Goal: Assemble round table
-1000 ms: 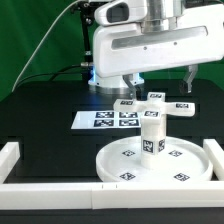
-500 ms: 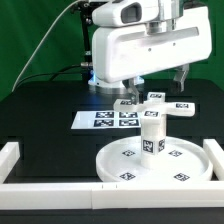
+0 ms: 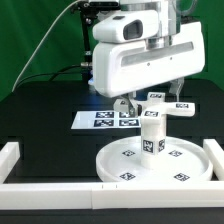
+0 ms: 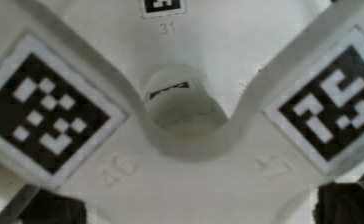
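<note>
White plastic parts sit in a row across the black table in the exterior view: at nine o'clock from the scene's middle lies the marker board (image 3: pixel 106 119), flat and untouched; at the centre the disc (image 3: pixel 152 162) rests low by the front rail (image 3: pixel 60 186), and the leg (image 3: pixel 151 134) stands upright on its hub, topped by a flat cross-shaped piece (image 3: pixel 160 104) with tags on its arms. Over the last second the arm has mostly sunk, with little sideways movement, so the gripper (image 3: pixel 152 100) now hangs lower over that top piece, where a second ago it was already roughly above it. Its jaws are spread wide and pinch nothing. The wrist view looks straight down on the cross (image 4: pixel 182 120), with a tagged arm on each side, which suggests good alignment. I judge the arm is lining up to seize or turn the top piece; the table is partly built, not finished.
</note>
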Tool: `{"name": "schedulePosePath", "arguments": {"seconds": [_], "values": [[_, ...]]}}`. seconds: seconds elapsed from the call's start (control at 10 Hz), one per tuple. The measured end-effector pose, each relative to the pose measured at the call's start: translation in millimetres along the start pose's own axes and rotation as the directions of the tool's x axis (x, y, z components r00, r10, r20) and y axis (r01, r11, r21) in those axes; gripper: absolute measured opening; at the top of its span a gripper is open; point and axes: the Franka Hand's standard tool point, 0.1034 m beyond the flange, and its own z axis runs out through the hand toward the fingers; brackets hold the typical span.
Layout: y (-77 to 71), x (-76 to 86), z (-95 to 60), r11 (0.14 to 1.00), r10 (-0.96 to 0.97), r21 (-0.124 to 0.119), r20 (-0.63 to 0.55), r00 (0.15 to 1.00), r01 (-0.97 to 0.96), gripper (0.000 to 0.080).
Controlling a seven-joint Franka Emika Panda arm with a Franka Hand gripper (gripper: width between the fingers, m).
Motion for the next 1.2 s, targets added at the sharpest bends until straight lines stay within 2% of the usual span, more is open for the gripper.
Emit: {"name": "schedulePosePath", "arguments": {"seconds": [0.1,0.2,0.3,0.7,0.8,0.9,1.0,1.1,1.2], "values": [[0.8,-0.5,0.2,1.000,0.006,0.000,0.001,1.000,-0.006,0.0593],[0.9,-0.6,0.3,1.000,0.005,-0.001,0.001,1.000,-0.005,0.0593],[0.9,-0.6,0.3,1.000,0.005,-0.001,0.001,1.000,-0.005,0.0447],[1.2,-0.6,0.5,0.999,0.042,-0.002,-0.001,0.999,-0.042,0.0448],[1.3,-0.2,0.6,0.991,0.135,-0.011,-0.018,0.991,-0.135,0.0448],[0.7,0.5,0.8,0.953,0.304,-0.012,-0.029,0.952,-0.304,0.0448],[1.6,0.6,1.2,0.885,0.465,0.009,-0.044,0.884,-0.465,0.0448],[1.5,0.2,1.5,0.787,0.617,0.040,-0.051,0.786,-0.615,0.0448],[1.4,0.5,1.5,0.701,0.713,0.056,-0.044,0.699,-0.711,0.0448]]}}
